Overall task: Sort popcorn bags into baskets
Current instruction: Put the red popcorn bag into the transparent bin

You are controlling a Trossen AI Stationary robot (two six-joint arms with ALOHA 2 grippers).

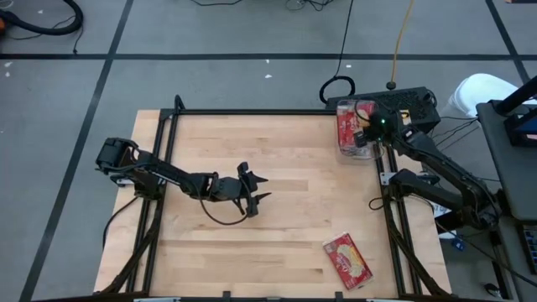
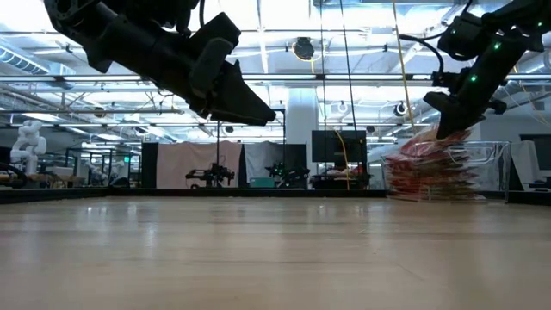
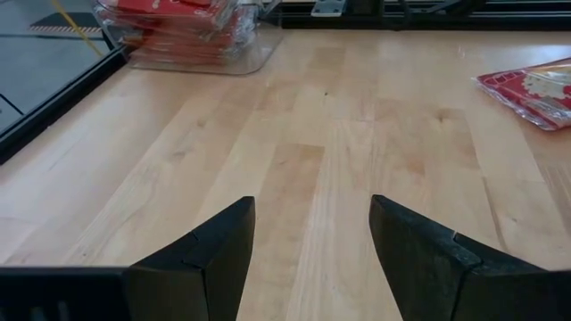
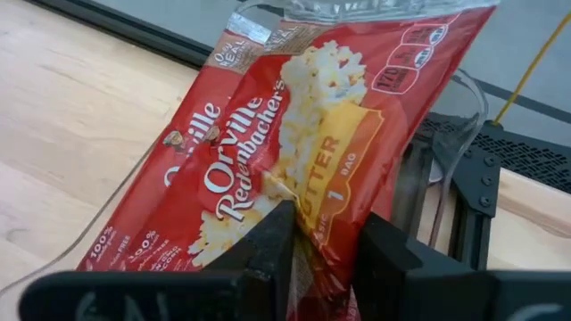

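The fingers of the right gripper (image 4: 323, 245) stand narrow, with the edge of a red popcorn bag (image 4: 294, 152) between them, above the clear basket (image 1: 356, 127) at the far right corner of the counter (image 1: 277, 193). From the pictures I cannot tell if the fingers press the bag or are already loose on it. The bag leans tilted over the basket, which already has a stack of red bags inside.

The fingers of the left gripper (image 3: 312, 259) are spread wide and carry nothing; this gripper hangs above the middle of the counter, left of centre.

One more popcorn bag (image 1: 347, 260) lies flat on the counter near the near right edge, well apart from both grippers. A black cable loops below the left arm.

The counter is of pale wood planks with a black metal frame around it. A dark grid plate (image 1: 403, 105) sits just beyond the basket. Behind is a large hall with ceiling lights, screens and a white robot figure (image 2: 26, 142) far away.
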